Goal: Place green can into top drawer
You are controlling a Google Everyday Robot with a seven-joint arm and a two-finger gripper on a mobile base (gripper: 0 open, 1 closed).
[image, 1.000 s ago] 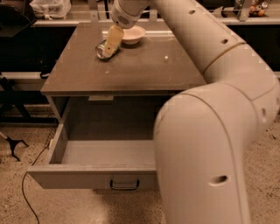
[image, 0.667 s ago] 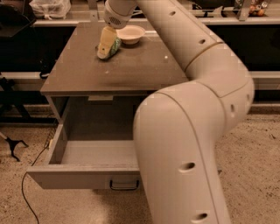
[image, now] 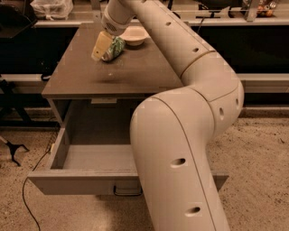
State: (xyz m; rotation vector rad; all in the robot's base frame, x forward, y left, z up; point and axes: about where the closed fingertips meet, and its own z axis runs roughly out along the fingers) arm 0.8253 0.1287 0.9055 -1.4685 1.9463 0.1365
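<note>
The green can (image: 114,48), green-and-white patterned, is lying on its side by my open gripper (image: 104,47) on the back of the cabinet top (image: 135,72). A pale finger (image: 100,45) shows on the can's left side. A faint shadow lies on the cabinet top near the can. The top drawer (image: 81,182) is pulled open at the front, its inside (image: 97,155) bare, with a small dark loop handle (image: 128,191) on its front panel. My arm's big pale links (image: 180,149) hide the drawer's right part.
A pale round bowl (image: 134,35) sits on the cabinet top just right of the can. A plastic bag (image: 52,6) lies on the shelf behind. A black cable (image: 27,203) and a dark stand foot (image: 11,149) are on the speckled floor at left.
The gripper has shifted a little left and forward, away from the bowl. The arm's elbow has swung across the drawer's right side.
</note>
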